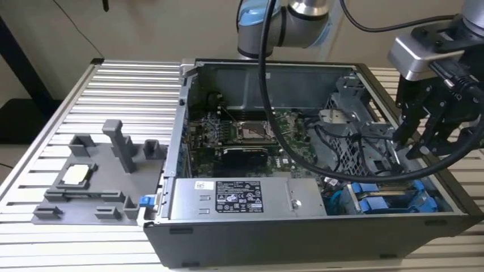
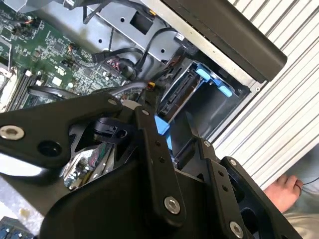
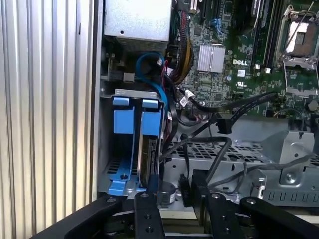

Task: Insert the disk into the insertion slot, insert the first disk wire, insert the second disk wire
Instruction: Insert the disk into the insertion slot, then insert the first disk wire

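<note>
Your disk (image 3: 146, 155) stands on edge inside the slot (image 3: 130, 92) at the corner of the case (image 1: 302, 241), framed by its blue carrier (image 3: 152, 119). A second blue carrier (image 3: 123, 119) sits just beside it. Seated that deep, the first step reads as done, and I judge the disk's near end faces the open case so a plug can reach it.

Your end effector (image 3: 177, 186) hangs right at that end of the slot. Its fingers (image 3: 149, 209) are apart, and I see nothing clamped between them. A black wire (image 3: 214, 139) loops across the perforated cage (image 3: 249, 149) and drops close by one finger; I cannot tell whether they touch. Another black wire (image 3: 254, 98) lies loose over the board (image 3: 244, 69) with its plug (image 3: 223, 123) free, so I judge neither wire is in.

In the exterior view the end effector comes in from that view's right, above the case wall, likely to stay clear of the cable tangle.
</note>
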Controlling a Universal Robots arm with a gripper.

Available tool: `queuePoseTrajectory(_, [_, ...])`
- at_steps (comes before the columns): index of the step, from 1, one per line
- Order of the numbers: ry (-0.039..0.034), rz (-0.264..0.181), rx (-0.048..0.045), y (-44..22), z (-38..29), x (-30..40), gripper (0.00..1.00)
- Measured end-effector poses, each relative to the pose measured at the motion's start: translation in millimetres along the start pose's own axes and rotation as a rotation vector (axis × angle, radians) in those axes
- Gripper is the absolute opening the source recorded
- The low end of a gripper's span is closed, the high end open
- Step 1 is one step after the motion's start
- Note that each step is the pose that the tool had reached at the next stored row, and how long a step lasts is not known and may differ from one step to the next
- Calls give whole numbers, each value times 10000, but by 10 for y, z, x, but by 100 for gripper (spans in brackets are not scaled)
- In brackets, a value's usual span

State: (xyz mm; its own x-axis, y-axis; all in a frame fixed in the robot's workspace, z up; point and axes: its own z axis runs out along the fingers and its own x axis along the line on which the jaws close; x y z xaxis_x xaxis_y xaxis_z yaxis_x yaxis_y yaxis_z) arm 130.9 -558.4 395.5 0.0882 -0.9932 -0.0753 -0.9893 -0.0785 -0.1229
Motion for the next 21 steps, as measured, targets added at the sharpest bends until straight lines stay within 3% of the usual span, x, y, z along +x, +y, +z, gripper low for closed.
queuePoseTrajectory(3, [-68, -67, 63, 2, 15, -1, 41])
queuePoseTrajectory(13, [-81, -78, 73, 3, 22, -1, 41])
queuePoseTrajectory(18, [-167, -70, 102, 5, 37, 0, 41])
queuePoseTrajectory(21, [-173, -69, 104, 5, 38, 0, 41])
